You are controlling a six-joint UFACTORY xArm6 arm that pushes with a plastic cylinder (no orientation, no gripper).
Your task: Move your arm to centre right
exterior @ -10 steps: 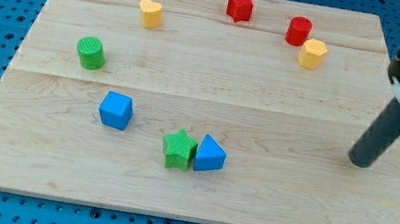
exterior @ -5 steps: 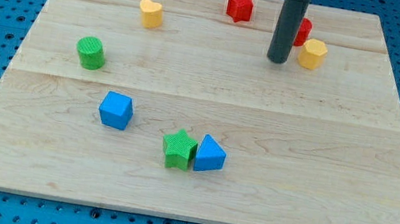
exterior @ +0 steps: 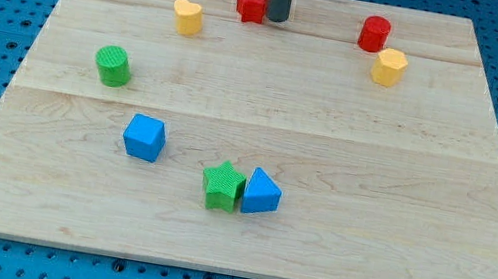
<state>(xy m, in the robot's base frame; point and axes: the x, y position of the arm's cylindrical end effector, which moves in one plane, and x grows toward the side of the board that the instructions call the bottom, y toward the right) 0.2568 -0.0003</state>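
Plain rod end effector, no jaws, tip (exterior: 276, 19) touching red star block (exterior: 250, 4) at its left. Light, slides easily; nothing to grasp.

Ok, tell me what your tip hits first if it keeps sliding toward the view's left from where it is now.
My tip sits right beside the red star block, seemingly touching its right side, so that goes first. Farther left, the yellow block lies slightly lower and may be missed.
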